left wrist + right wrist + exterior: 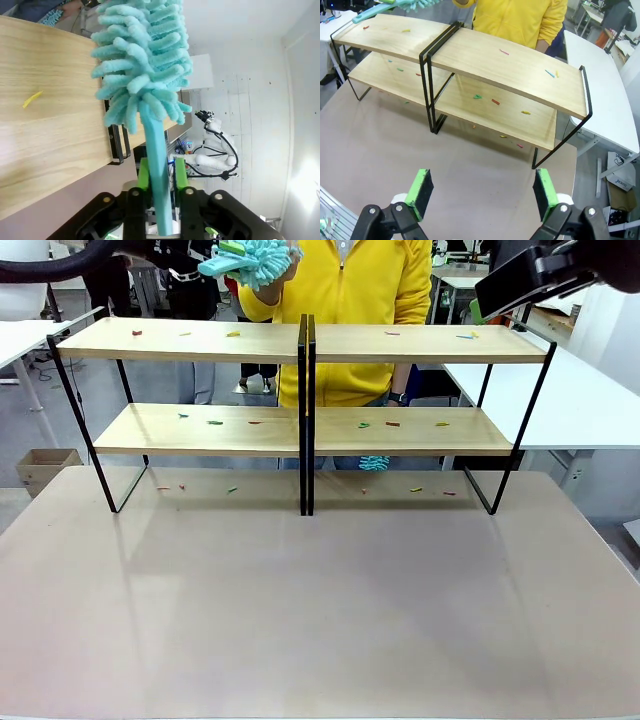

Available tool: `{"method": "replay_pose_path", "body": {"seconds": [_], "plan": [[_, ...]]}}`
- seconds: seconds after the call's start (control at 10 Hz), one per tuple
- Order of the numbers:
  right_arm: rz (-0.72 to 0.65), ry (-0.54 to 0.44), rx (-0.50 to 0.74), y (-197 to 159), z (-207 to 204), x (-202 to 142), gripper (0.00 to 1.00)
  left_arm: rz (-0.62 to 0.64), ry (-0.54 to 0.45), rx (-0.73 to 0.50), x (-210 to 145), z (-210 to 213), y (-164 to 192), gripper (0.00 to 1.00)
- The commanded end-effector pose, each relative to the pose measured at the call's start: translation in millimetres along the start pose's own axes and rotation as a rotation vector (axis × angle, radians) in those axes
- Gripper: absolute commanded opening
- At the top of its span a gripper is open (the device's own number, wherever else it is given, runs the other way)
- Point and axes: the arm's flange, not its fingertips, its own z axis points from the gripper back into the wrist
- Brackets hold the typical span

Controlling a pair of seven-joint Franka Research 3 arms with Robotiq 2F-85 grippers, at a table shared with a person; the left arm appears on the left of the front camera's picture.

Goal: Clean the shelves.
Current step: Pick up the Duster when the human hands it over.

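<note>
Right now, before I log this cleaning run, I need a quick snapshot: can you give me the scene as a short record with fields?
left gripper: shut on the duster's handle
duster: teal, fluffy head near the top board
right gripper: open, empty, above the table
shelves: small coloured scraps on both tiers
table: a few scraps under the shelves
person: yellow top, behind the shelves
</note>
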Motion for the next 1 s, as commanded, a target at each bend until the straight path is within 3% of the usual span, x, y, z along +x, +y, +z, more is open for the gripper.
{"method": "replay_pose_path", "body": {"seconds": [0.0,0.4,0.7,0.8,0.9], "plan": [[-0.005,-0.001,-0.003,-0.5,0.0,0.0,1.0,-0.016,-0.004,-0.025,-3.8,2.7,2.6,0.0],[-0.005,-0.001,-0.003,-0.5,0.0,0.0,1.0,-0.088,0.034,-0.051,-14.3,30.7,-15.7,0.0],[-0.005,-0.001,-0.003,-0.5,0.0,0.0,1.0,-0.316,0.144,0.008,-60.6,169.1,-52.9,0.0],[-0.005,-0.001,-0.003,-0.5,0.0,0.0,1.0,-0.371,0.135,0.04,-82.8,224.8,-58.2,0.0],[-0.005,-0.001,-0.003,-0.5,0.0,0.0,1.0,-0.411,0.057,0.13,-111.2,288.1,-61.3,0.0]]}}
